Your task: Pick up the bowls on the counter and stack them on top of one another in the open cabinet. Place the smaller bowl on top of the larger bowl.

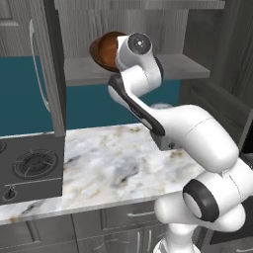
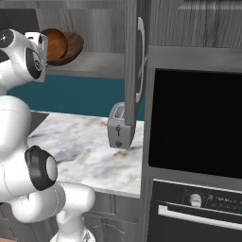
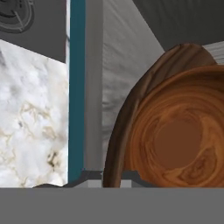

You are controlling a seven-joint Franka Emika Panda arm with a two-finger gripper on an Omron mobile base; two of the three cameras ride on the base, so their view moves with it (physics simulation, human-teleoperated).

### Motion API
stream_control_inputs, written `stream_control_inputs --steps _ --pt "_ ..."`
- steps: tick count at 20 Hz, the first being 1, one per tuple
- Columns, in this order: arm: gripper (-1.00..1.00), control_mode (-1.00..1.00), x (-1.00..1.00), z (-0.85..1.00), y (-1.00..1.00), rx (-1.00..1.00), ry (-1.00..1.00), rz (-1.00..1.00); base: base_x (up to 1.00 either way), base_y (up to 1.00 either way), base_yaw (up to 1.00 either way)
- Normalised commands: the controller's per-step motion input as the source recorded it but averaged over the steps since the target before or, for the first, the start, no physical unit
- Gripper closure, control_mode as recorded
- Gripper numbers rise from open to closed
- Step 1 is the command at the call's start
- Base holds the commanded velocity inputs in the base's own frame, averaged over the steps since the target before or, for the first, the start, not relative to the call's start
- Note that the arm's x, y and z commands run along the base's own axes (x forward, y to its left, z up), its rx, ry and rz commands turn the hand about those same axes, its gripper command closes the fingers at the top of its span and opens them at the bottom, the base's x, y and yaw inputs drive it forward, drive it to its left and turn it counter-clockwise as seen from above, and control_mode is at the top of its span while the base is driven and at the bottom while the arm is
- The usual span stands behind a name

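Our gripper [image 3: 111, 181] has its jaws nearly shut on the rim of a brown wooden bowl [image 3: 175, 131], tilted at the open cabinet's shelf [image 1: 178, 66], toward twelve o'clock above the counter [image 1: 113, 168]. We level it before releasing.

The white arm reaches up to the open cabinet [image 1: 148, 69], partly hiding a brown wooden bowl [image 1: 105, 49] tilted above its shelf. Stovetop [image 1: 29, 165] sits left of the marble table [image 1: 113, 168].
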Motion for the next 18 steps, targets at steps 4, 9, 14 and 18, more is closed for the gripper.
stream_control_inputs --steps 4,9,14,18 --pt "1.00 -1.00 0.24 0.00 0.00 -0.03 0.00 0.02 0.00 0.00 0.00" --pt "1.00 -1.00 0.22 0.00 0.00 -0.05 0.01 0.00 0.00 0.00 0.00" --pt "1.00 -1.00 0.17 0.00 0.00 -0.07 0.03 0.00 0.00 0.00 0.00" --pt "1.00 -1.00 0.11 0.00 0.00 -0.06 0.04 0.00 0.00 0.00 0.00"
